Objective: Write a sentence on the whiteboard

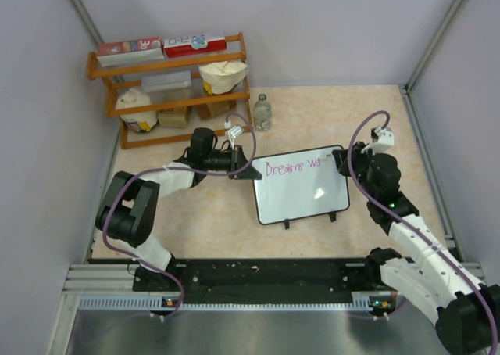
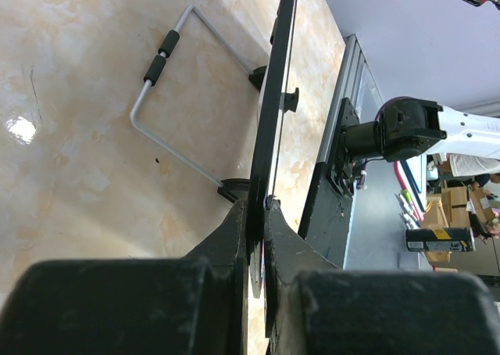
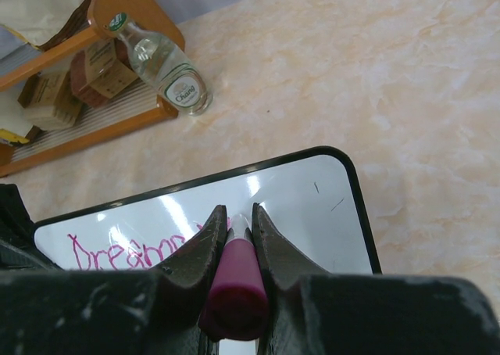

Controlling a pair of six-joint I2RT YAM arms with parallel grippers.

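whiteboard (image 1: 305, 199) is sitting mid-table (image 1: 195, 214) on its small black feet, long side running roughly left-right in the top view, slightly skewed. left gripper (image 1: 244, 171) is clamping the board's left edge. the left wrist view is showing the board edge-on, with both fingers (image 2: 226, 238) pinching the thin black frame. a wire stand (image 2: 160, 97) with two black sleeves is sticking out from the board's back face, over the tabletop. right gripper (image 1: 337, 159) is hanging over the board's top right corner, jaws squeezing a pink marker (image 3: 234, 285) with its tip pointing at the white surface. can't tell if the tip is touching. the sentence (image 1: 293, 167) is showing in pink along the top of the board, reading "dreams wo", ending just left of the marker. a clear bottle (image 1: 262, 112) is standing near the board's far edge, beside the wooden shelf (image 1: 168, 89).
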